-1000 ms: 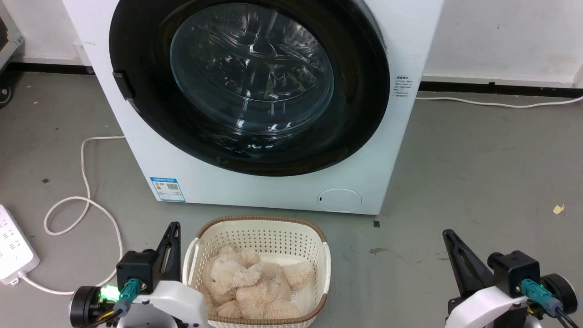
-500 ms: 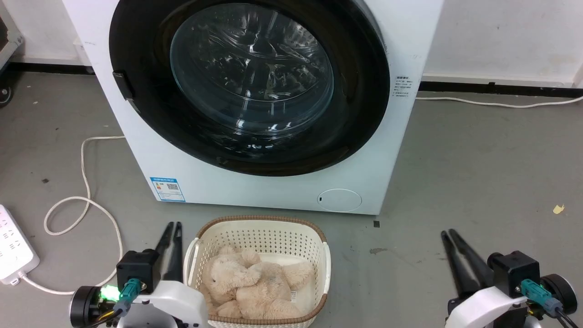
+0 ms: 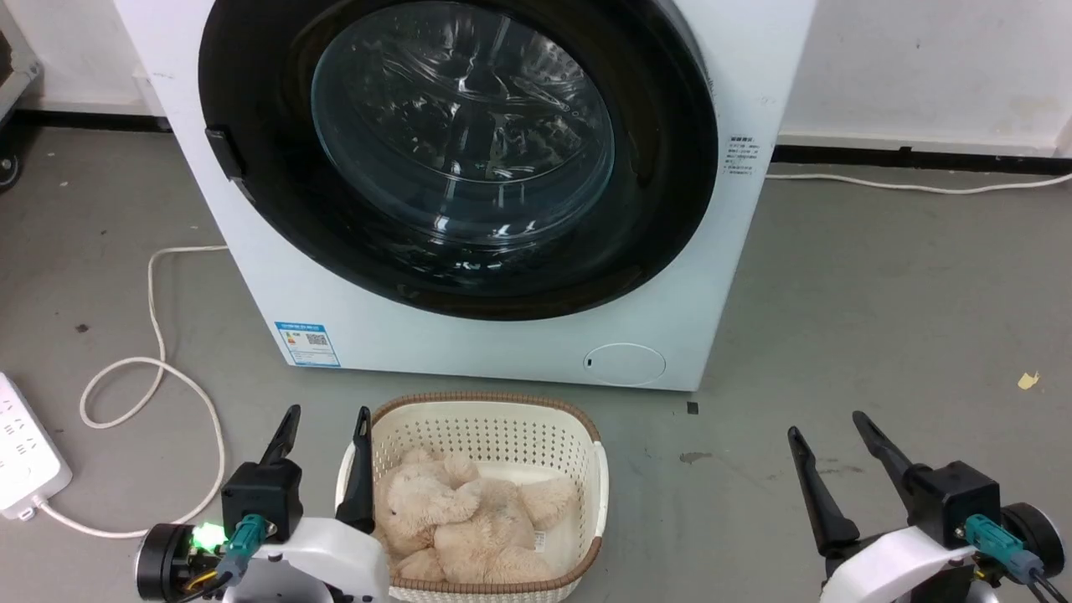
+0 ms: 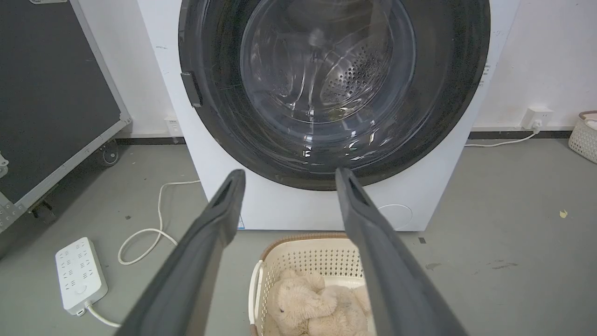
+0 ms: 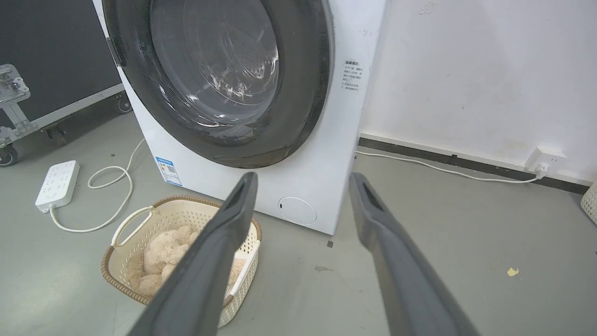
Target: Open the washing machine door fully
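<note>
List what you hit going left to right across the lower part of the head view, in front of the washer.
power strip → cord → left claw → basket → right claw → yellow scrap

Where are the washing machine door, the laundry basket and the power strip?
washing machine door [image 3: 459, 142], head view, on the glass centre.
laundry basket [image 3: 486, 434], head view, on its back wall.
power strip [image 4: 80, 275], left wrist view, on its top face.
</note>
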Controlling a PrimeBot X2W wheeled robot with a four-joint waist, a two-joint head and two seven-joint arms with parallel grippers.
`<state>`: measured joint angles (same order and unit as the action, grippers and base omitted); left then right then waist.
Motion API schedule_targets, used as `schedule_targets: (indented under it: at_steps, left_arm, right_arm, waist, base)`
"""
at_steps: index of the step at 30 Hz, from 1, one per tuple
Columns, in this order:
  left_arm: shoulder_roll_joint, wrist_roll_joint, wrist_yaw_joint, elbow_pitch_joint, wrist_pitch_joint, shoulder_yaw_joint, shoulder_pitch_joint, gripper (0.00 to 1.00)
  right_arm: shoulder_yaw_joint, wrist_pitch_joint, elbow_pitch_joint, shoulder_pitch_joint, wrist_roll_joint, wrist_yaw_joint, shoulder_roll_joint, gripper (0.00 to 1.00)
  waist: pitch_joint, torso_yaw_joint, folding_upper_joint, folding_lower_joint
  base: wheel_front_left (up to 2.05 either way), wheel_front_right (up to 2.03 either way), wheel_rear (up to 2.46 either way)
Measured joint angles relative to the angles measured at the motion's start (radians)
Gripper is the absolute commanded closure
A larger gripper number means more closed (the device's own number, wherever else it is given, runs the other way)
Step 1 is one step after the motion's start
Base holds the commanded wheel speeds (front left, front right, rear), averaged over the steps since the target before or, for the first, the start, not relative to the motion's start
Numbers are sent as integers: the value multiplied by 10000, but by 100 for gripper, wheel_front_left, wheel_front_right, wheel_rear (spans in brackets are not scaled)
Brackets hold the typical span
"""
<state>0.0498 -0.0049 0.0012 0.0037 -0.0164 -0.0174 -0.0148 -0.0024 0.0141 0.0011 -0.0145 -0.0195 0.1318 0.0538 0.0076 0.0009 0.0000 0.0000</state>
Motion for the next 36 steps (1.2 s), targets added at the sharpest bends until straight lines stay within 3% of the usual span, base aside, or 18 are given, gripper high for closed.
schedule_targets:
  at_steps: [24, 25, 26, 27, 36]
  left_arm:
    - [0, -161, 372, -343, -477, -554, -443, 0]
    - [0, -163, 405, -355, -497, -585, -469, 0]
    - [0, -165, 412, -366, -539, -617, -480, 0]
    - [0, -178, 418, -382, -554, -642, -482, 0]
    - [0, -339, 617, -481, -738, -903, -723, 0]
  right_arm:
    - [33, 215, -286, 1572, -855, 0, 959, 0]
    - [27, 165, -268, 1703, -936, 0, 997, 7]
    - [17, 138, -236, 1844, -1028, 0, 1037, 90]
    - [6, 121, -192, 1988, -1127, 0, 1068, 100]
    - [-531, -510, 616, 3416, -2523, -2, 1137, 100]
  waist:
    - [1195, 211, 1, 1]
    - [1241, 228, 0, 1]
    - [1286, 246, 1, 1]
    - [1328, 263, 1, 1]
    - [1725, 460, 0, 1]
  base:
    - [0, 0, 0]
    - [0, 0, 0]
    - [0, 0, 0]
    - [0, 0, 0]
    - [0, 0, 0]
